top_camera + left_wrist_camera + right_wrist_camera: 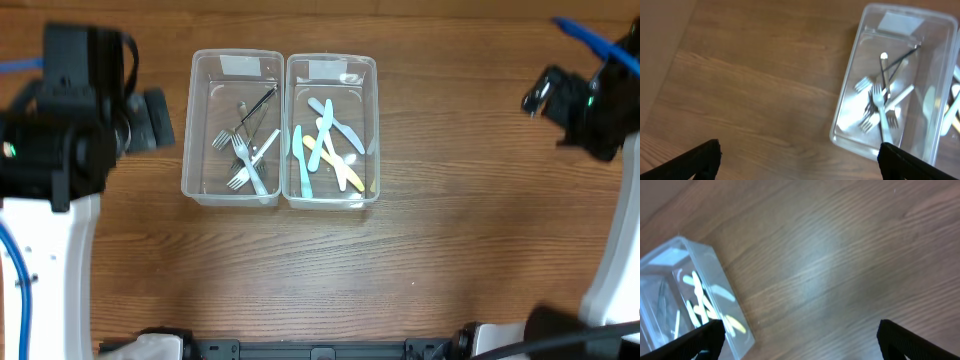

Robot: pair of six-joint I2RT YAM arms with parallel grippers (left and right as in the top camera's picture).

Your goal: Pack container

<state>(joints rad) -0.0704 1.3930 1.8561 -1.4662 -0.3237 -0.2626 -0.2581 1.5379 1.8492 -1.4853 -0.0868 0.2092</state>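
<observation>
Spread wide and gripping nothing, the left gripper (801,167) hangs over the wooden table (420,260) beside the clear fork container (188,150) — the right gripper (805,345), equally spread and empty, hangs over bare table well to the right of the knife container (376,125), which touches the first.

Left tool (799,162) spread wide, empty — right tool (799,339) likewise, both held aloft.

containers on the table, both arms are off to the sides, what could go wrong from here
The forks lie crossed in a pile in the left container, so pinching one could drag others along. Both containers are clear and stand close side by side, so a finger clipping the rim of the right container might shove both.
</observation>
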